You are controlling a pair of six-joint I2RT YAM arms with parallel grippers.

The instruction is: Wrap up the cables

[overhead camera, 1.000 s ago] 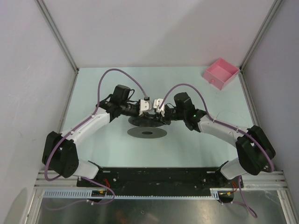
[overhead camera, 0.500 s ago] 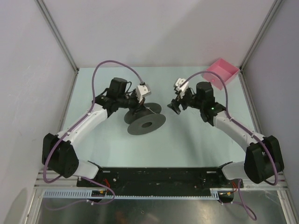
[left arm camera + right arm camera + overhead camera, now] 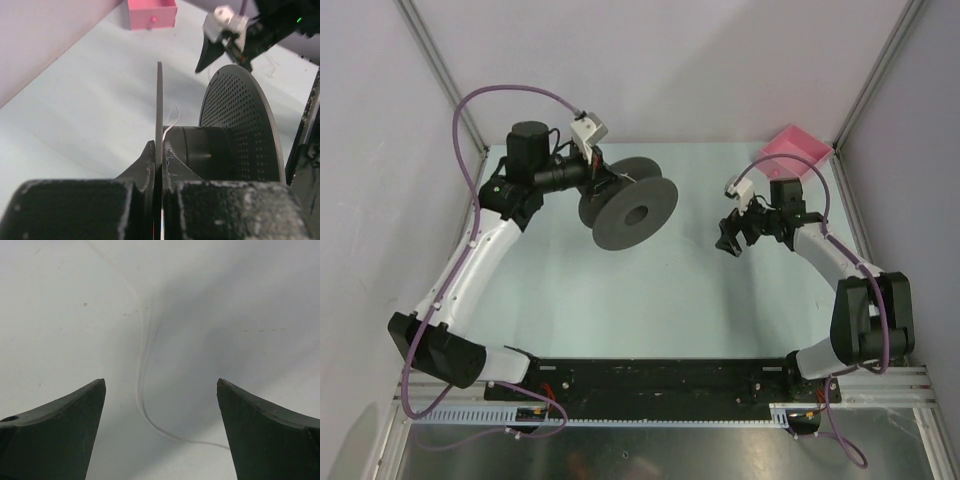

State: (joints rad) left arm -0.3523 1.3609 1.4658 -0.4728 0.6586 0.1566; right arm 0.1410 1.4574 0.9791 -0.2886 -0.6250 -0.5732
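My left gripper is shut on the thin solid flange of the dark grey spool, whose other flange is perforated. In the top view the spool hangs tilted on edge above the table's back left, held by the left gripper. A short whitish end of the cable sticks up at the hub. My right gripper is off to the right of the spool, open. In the right wrist view the hair-fine cable curves across the table between the wide-apart fingers of that gripper, not held.
A pink box sits at the back right corner, just behind the right wrist. Grey walls and metal frame posts close in the table on three sides. Purple cables loop along both arms.
The left arm lifted the spool off the table, tipped it on edge and carried it back and left. The right gripper opened and drew away to the right.
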